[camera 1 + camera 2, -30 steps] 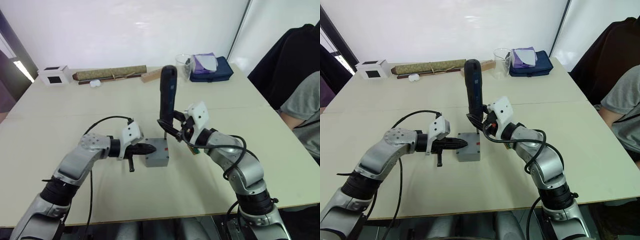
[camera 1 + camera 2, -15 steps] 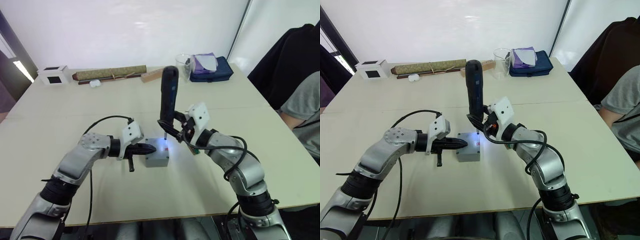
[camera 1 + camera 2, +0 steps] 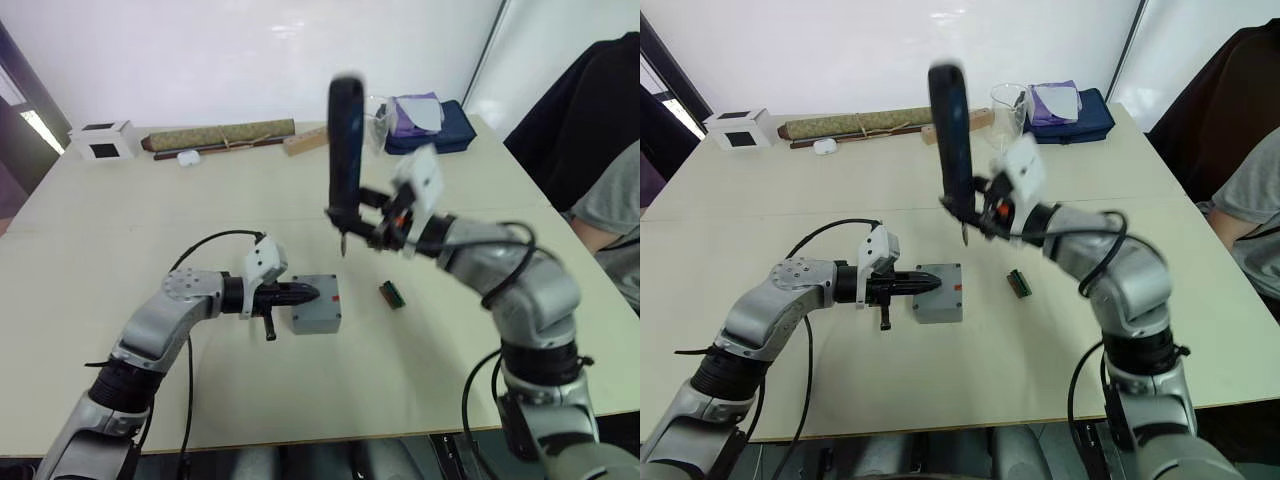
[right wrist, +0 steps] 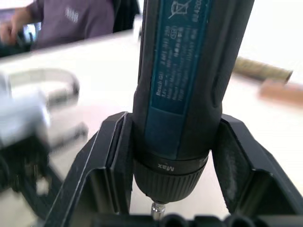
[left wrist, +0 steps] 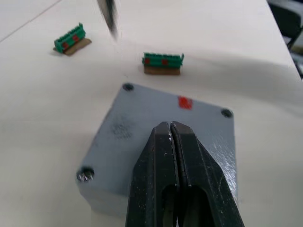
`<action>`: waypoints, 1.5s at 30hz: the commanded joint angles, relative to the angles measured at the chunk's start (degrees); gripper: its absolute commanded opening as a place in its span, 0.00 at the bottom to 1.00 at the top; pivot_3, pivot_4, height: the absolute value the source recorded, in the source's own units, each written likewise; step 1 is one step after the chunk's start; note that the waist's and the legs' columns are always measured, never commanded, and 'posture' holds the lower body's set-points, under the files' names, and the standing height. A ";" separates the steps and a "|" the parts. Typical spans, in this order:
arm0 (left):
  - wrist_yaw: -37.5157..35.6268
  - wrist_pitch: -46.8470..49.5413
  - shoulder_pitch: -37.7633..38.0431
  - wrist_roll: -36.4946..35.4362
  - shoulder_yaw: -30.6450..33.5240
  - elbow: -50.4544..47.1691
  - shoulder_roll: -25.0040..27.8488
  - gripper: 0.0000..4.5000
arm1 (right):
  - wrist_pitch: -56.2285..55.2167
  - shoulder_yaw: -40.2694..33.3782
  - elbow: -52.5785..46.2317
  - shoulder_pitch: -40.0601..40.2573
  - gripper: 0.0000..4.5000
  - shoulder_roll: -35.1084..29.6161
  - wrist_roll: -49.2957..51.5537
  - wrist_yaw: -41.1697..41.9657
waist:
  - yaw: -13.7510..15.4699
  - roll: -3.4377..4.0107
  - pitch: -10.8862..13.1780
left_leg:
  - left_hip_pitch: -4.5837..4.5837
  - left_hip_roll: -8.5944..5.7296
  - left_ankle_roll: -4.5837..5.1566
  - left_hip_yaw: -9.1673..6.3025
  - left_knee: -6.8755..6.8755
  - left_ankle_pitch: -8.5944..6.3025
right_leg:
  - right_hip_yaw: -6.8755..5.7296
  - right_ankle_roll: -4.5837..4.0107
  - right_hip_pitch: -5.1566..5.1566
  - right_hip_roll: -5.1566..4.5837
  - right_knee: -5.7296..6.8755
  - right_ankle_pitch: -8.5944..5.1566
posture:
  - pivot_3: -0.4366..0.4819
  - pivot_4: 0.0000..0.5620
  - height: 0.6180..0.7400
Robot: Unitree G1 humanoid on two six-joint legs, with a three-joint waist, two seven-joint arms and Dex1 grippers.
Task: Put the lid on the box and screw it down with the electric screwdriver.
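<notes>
Lifted since a second ago, the electric screwdriver (image 3: 346, 150) now hangs upright in the air above and behind the box (image 3: 316, 304), its thin bit clear of the lid (image 5: 170, 120) and no white glow showing at the tip. The right gripper (image 4: 170, 161) clamps the tool's dark blue-black barrel between both fingers, near the collar. The left gripper (image 5: 171, 137) has its two black fingers pressed together, their tips resting on the near part of the lid.

On the box, the lid sits square, a flat grey plate with rounded corners, a small red mark near its far edge and screw holes at three visible corners; the near one holds a shiny screw head. Beyond the box lie two small green blocks (image 5: 163, 63) with red dots, one just past the far edge, the other (image 5: 71, 40) further off.

Everything rests on a pale beige table (image 3: 150, 230). Along its far edge lie a white cube (image 3: 98, 146) with a dark window, a long greenish scroll (image 3: 220, 134), a small wooden block (image 3: 303, 142), a clear cup (image 3: 1008, 102) and a dark blue pouch (image 3: 433, 132) with purple cloth on top. A white wall stands behind, and a person in dark and grey clothing (image 3: 600, 150) sits at the right side.
</notes>
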 commanded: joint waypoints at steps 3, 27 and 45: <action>1.53 3.01 -0.18 -4.91 5.37 0.97 -1.51 0.00 | 21.92 -14.39 10.78 -14.62 0.46 -6.32 8.73 -6.10 | -0.09 0.14 0.17 | -0.11 0.03 0.05 0.00 -0.08 -0.03 | 0.01 -0.02 -0.18 -0.03 0.05 0.00 | 0.48 0.27 1.00; -2.92 9.94 -2.05 -12.12 0.28 -20.11 8.81 0.00 | 33.39 15.34 42.78 -4.05 0.46 -41.06 3.70 9.96 | -0.22 0.61 1.06 | -0.82 -0.10 0.63 0.31 0.41 -0.35 | 0.18 0.11 -0.76 0.14 -0.10 0.03 | 0.48 0.27 1.00; 4.91 13.37 5.65 -17.50 20.01 -12.87 11.80 0.00 | -13.71 -4.02 15.87 14.63 1.00 -34.48 -6.48 14.70 | -0.26 0.56 1.05 | -0.75 -0.01 0.62 0.31 0.41 -0.35 | 0.18 0.17 -0.76 0.16 0.06 0.07 | 0.48 0.27 1.00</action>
